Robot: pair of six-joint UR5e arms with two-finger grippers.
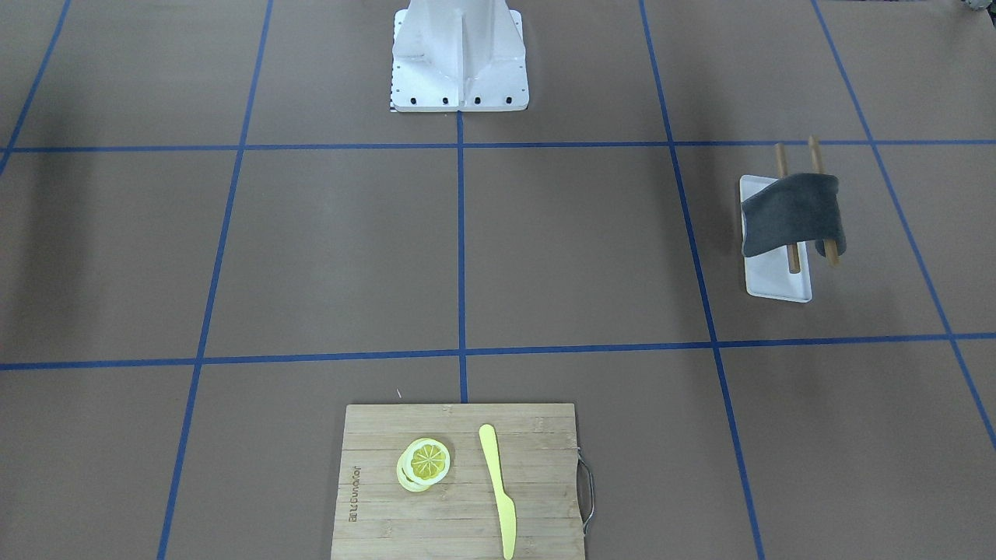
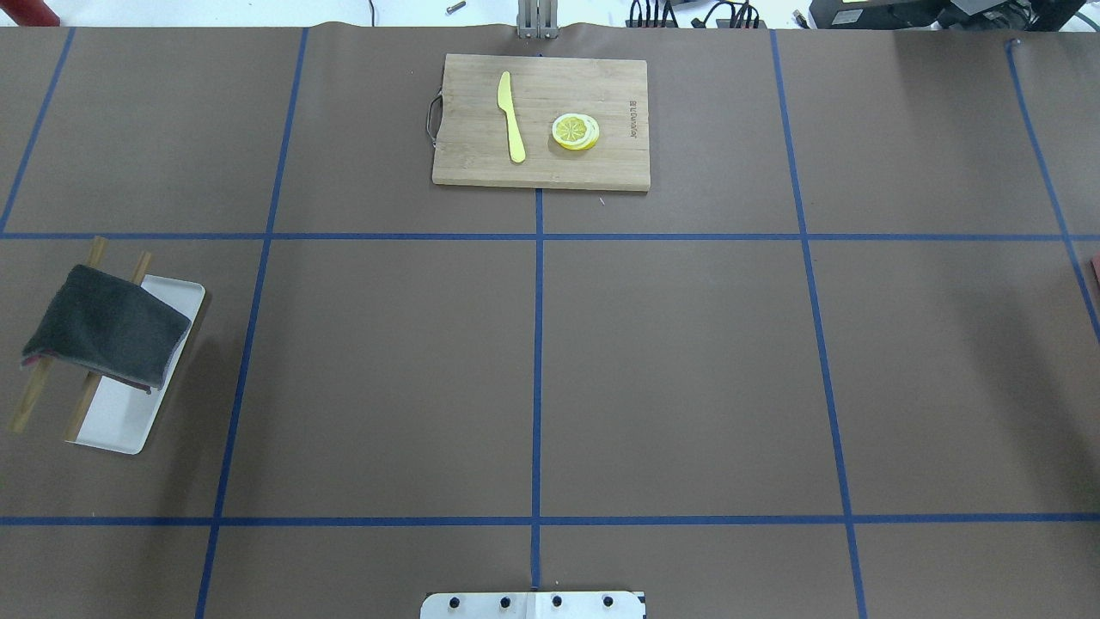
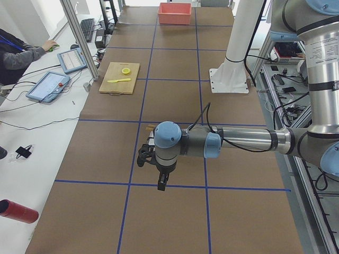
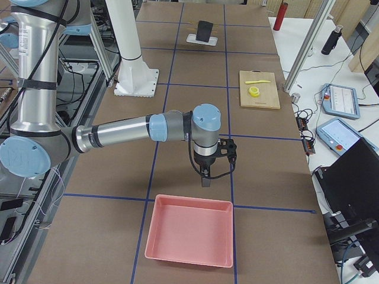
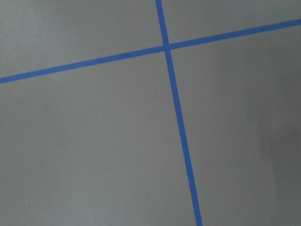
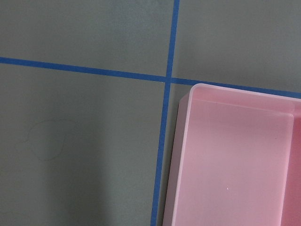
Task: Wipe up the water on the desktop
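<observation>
The desktop is a flat brown surface with a grid of blue tape lines. I see no clear water on it. The right wrist view shows only a faint ring outline on the surface. A dark grey cloth hangs over two wooden sticks on a small white tray at the robot's left; it also shows in the front view. My left gripper hangs over bare table and my right gripper hangs by the pink bin. I cannot tell whether either is open or shut.
A bamboo cutting board at the far middle carries a yellow knife and a lemon slice. A pink bin stands at the robot's right end. The robot's white base stands at the near edge.
</observation>
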